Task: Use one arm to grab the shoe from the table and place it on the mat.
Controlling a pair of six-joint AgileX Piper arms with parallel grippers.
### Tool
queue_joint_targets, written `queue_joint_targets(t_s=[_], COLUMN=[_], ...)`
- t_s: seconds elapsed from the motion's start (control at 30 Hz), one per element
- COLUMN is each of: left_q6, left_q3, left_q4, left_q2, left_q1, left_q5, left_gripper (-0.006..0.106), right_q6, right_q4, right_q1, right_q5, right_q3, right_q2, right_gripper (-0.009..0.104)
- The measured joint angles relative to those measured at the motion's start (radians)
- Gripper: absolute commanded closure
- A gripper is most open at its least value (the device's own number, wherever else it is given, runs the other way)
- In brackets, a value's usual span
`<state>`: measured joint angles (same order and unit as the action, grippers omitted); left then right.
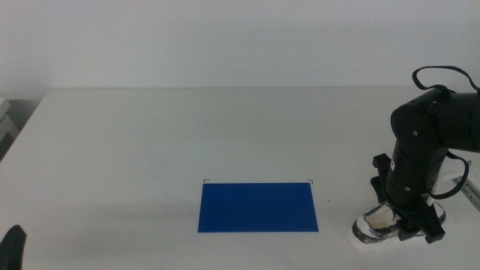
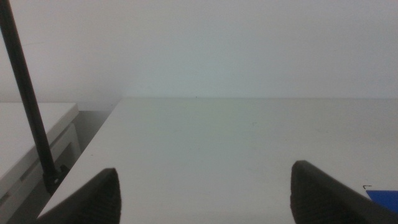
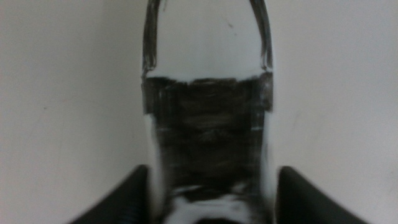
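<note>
**Right gripper straddling the shoe, mat bare**

An off-white tabletop (image 1: 187,142) runs back to a plain pale wall. The shoe (image 1: 379,223) lies near the front right edge, right of the blue mat (image 1: 258,208) and apart from it. The right gripper (image 3: 211,199) is down over the shoe, its jaws spread to either side of the black-patched upper; whether they press the sides cannot be told. The left gripper (image 2: 202,193) waits at the front left corner, jaws wide apart, holding nothing.

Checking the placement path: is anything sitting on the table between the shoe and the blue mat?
Nothing visible. The right gripper straddles the shoe, and only bare table separates it from the mat, which has nothing on it. The left gripper waits at the near left edge.
</note>
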<state>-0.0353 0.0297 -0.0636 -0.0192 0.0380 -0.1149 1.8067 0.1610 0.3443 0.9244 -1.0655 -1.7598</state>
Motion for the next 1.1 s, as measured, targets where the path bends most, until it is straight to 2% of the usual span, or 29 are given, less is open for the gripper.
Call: queue_joint_targets(t_s=[0.1,0.27,0.5,0.73,1.1], left_q6=[0.0,0.0,0.0,0.0,0.0], left_q3=[0.0,0.0,0.0,0.0,0.0], left_q4=[0.0,0.0,0.0,0.0,0.0], left_q2=[0.0,0.0,0.0,0.0,0.0], left_q1=[0.0,0.0,0.0,0.0,0.0], left_q5=[0.0,0.0,0.0,0.0,0.0], left_gripper=[0.007,0.007,0.007,0.007,0.007], right_q6=[0.0,-0.009,-0.026,0.033,0.073], right_q4=[-0.007,-0.043,-0.054,0.001,-0.025], right_q1=[0.0,0.0,0.029,0.124,0.279], right_q5=[0.001,0.014,0.12,0.267,0.284], right_q3=[-0.002,-0.008,-0.111,-0.307,-0.57], right_q2=[0.0,0.005,0.013,0.011,-0.122], right_gripper=[0.077,0.098,0.099,0.099,0.099])
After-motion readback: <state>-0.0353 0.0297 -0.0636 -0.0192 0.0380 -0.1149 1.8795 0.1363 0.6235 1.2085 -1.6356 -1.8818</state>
